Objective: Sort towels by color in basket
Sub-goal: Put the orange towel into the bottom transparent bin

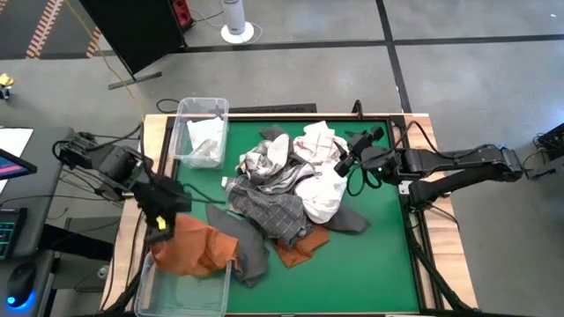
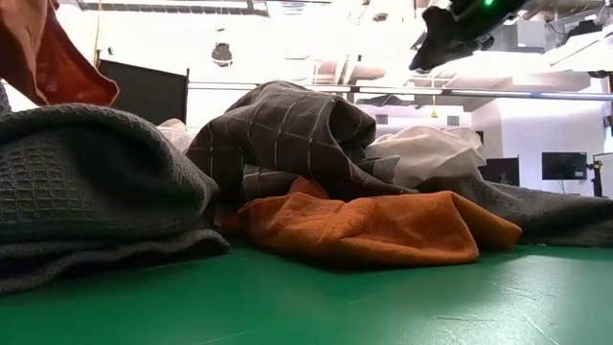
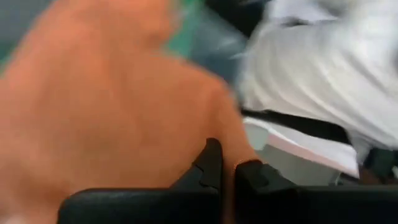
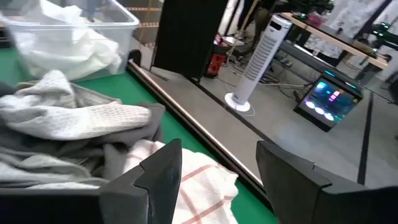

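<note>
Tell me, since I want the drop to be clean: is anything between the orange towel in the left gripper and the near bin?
Nothing visible does. The left gripper is shut on the orange towel, which already hangs over the near bin; no other cloth lies in that bin.

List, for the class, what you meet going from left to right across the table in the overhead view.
Left tool shut on an orange towel above the near clear bin → heap of mixed towels in the middle → right tool, open, at the heap's right edge.
</note>
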{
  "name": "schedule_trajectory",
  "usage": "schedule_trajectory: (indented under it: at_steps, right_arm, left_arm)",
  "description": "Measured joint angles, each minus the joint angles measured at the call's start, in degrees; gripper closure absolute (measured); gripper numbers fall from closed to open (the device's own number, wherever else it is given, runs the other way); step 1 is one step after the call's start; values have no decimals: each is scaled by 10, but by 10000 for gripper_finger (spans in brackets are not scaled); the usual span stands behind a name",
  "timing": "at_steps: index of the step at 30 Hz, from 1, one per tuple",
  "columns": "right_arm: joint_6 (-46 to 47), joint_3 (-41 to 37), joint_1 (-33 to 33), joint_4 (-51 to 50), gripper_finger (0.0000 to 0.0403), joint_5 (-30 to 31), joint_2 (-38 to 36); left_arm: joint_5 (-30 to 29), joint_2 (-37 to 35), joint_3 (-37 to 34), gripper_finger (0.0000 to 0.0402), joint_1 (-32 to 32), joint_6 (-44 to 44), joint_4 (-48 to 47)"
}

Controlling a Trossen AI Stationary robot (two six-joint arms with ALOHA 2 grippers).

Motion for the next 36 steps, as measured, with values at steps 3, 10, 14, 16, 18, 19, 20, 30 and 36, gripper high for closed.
schedule_trajectory:
  at_steps: [3, 10, 14, 16, 18, 19, 20, 30, 36]
  right_arm:
    - [0, 0, -11, 1, 168, -1, 0]
    - [-28, 0, -20, 34, 168, -3, 0]
    - [-19, 0, -17, 53, 168, -14, 0]
    - [7, 0, -12, 52, 168, -30, 2]
    - [33, 0, -1, 48, 168, -32, 7]
    - [44, 0, 6, 43, 168, -32, 11]
    - [52, 0, 12, 41, 168, -32, 16]
    - [120, 0, 59, 93, 168, -30, 69]
    - [106, 0, 77, 178, 168, -31, 100]
  left_arm:
    - [0, 7, 0, 401, -25, 27, 148]
    - [-48, 23, 0, 401, -111, 64, 310]
    - [-86, 21, 0, 401, -166, 95, 321]
    - [-99, 22, 0, 401, -194, 91, 313]
    - [-121, 20, 0, 401, -222, 72, 300]
    - [-131, 18, 0, 401, -236, 61, 293]
    - [-139, 17, 0, 401, -248, 48, 286]
    - [-206, 50, 0, 401, -329, -263, 62]
    - [-232, 72, 0, 401, -327, -347, -53]
